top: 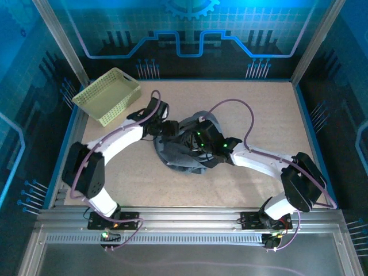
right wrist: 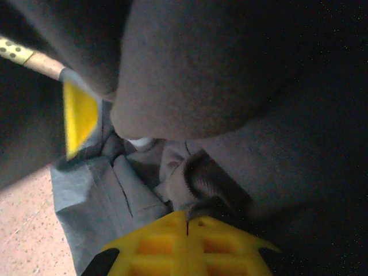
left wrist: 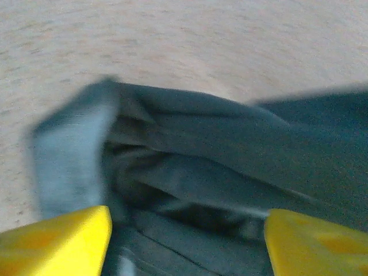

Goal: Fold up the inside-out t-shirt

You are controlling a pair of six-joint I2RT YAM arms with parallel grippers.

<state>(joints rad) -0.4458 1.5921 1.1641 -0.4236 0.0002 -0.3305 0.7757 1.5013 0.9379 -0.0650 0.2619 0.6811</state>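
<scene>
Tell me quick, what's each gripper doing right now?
Left gripper: open, fingers either side of the t-shirt, not gripping.
Right gripper: closed, apparently pinching a t-shirt fold.

Blue-lit circuit-patterned walls (top: 259, 29) enclose a tan speckled table (top: 276, 115) — aluminium rails (top: 190, 230) in front.

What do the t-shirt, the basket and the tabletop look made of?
T-shirt: soft knit fabric, matte slate-grey; it creases and bunches in folds. Basket: probably moulded plastic, pale yellow-green, with rigid lattice walls. Tabletop: speckled beige, matte; possibly cork or particle board, hard to tell.
</scene>
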